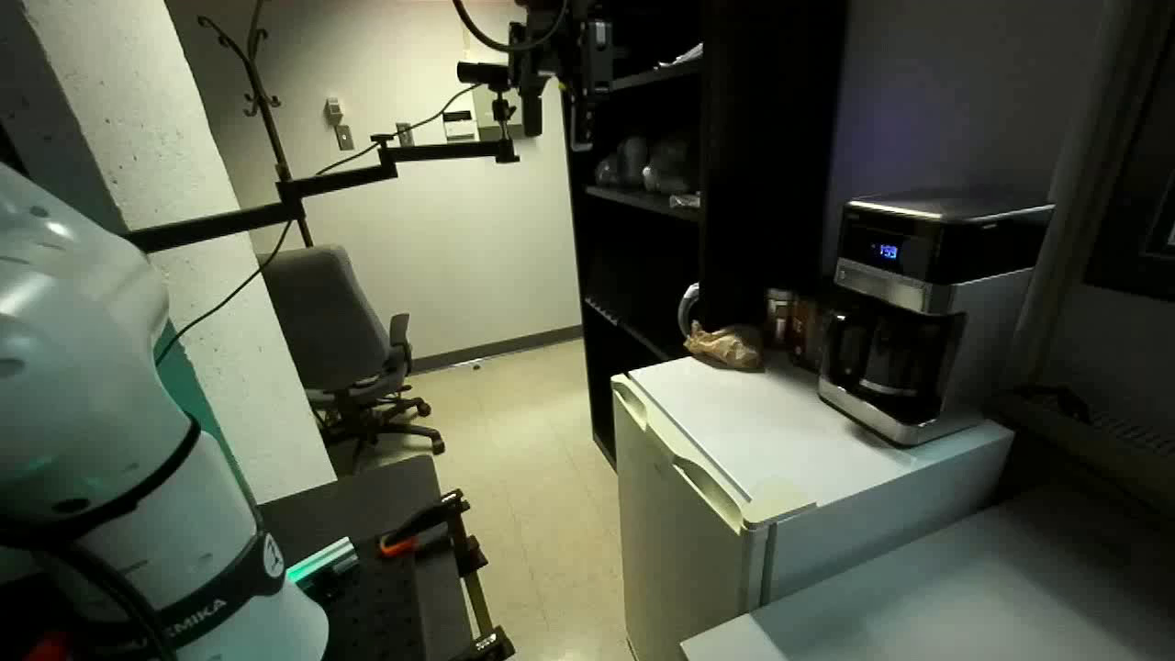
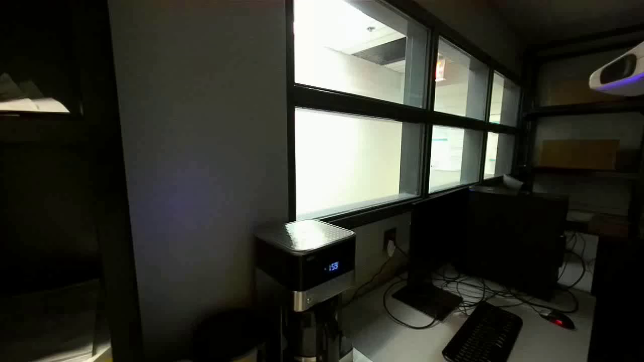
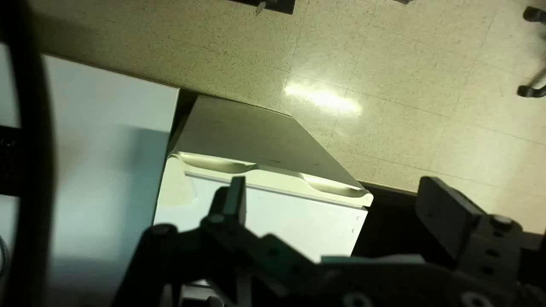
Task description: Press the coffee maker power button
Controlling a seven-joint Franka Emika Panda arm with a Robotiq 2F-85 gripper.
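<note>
The coffee maker [image 1: 991,317] is a boxy silver-and-black machine on the white mini fridge. It also shows in an exterior view [image 2: 322,291] below the window. Its upper front has a lit blue display [image 1: 888,251], with a silver strip below and a dark carafe [image 1: 895,358] in the recess. The power button is too small to make out. My gripper [image 1: 557,128] hangs high at the top, well apart from the coffee maker. In the wrist view my gripper [image 3: 335,189] has its fingers wide apart with nothing between them, above the fridge top. A silver-and-dark sliver at that view's bottom is unclear.
The white mini fridge [image 1: 725,431] bears a crumpled brown bag [image 1: 725,346] and jars [image 1: 780,317]. A dark shelf [image 1: 771,138] stands behind. A white desk [image 1: 964,588] adjoins the fridge, with a monitor [image 2: 427,251] and keyboard [image 2: 483,332]. A black jointed mount arm [image 1: 340,179] spans the left.
</note>
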